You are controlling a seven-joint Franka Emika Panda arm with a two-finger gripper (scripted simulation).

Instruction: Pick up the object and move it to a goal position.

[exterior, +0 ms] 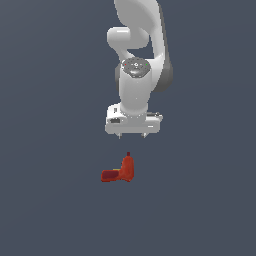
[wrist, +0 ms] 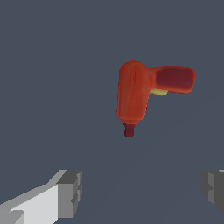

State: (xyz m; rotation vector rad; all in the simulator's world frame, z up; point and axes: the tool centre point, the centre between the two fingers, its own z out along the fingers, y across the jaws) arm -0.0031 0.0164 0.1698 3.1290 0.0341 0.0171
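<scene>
1. Status: nothing is grasped yet. The object (exterior: 119,171) lies on the flat grey floor (exterior: 45,200), apart from the gripper (exterior: 132,135), which hangs above it with clear space between.
2. Fingers: in the wrist view I see the two pads (wrist: 70,192) spread wide, one at each side of the frame with empty floor between them. They hold nothing.
3. Object pose, exterior view: orange-red body pointing its small dark tip toward the arm, darker red handle sticking out to the exterior view's left. It sits slightly to the exterior view's left of the gripper's midline.
4. Done, as I judge it: at most an approach. Left: line up over the body, descend, close, lift, carry to the goal.
5. No goal marker shows in either view, so I cannot say where the goal is.
6. Clearer in the wrist view: the finger gap, a small yellow patch (wrist: 160,92) where handle meets body, and the object (wrist: 135,94) lying off the line between the pads.
7. Exterior view only: the gripper's height over the floor and the arm's posture, wrist pointing straight down.
</scene>
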